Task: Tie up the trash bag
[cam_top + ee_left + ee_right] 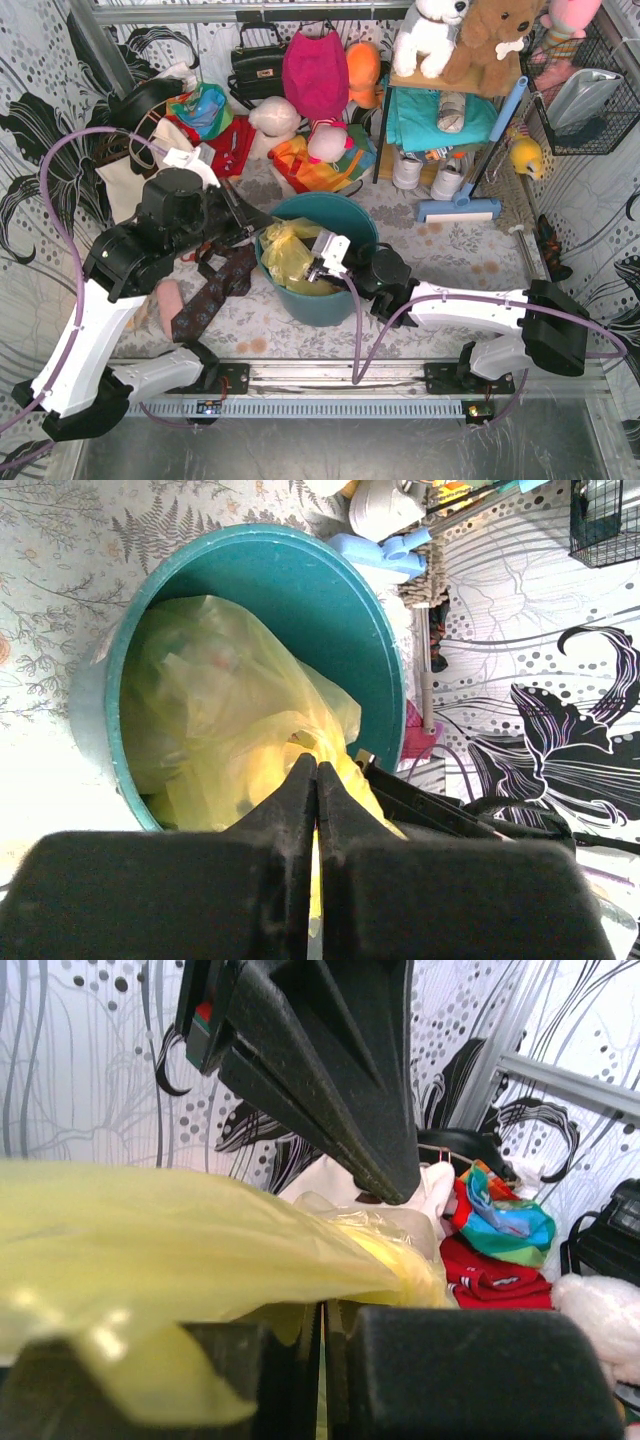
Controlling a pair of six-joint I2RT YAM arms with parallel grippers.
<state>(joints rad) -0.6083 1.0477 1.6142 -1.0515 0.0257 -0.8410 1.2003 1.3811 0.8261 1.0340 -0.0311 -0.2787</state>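
My left gripper (316,765) is shut on nothing just above the trash bag (220,710), which sits in the bin (300,590) just ahead of it. My right gripper (322,1305) clamps a fold close by, likely gathering ends to knot.

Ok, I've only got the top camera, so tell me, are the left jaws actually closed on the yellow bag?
Observer: No, the left wrist camera shows the left jaws shut but empty, with the trash bag just beyond their tips.
Operator: And the right jaws?
Observer: Shut too, with yellow plastic in their gap, seen from the right wrist.
Operator: How close are the two?
Observer: Close; in that view the left jaws point down just above the bunch.
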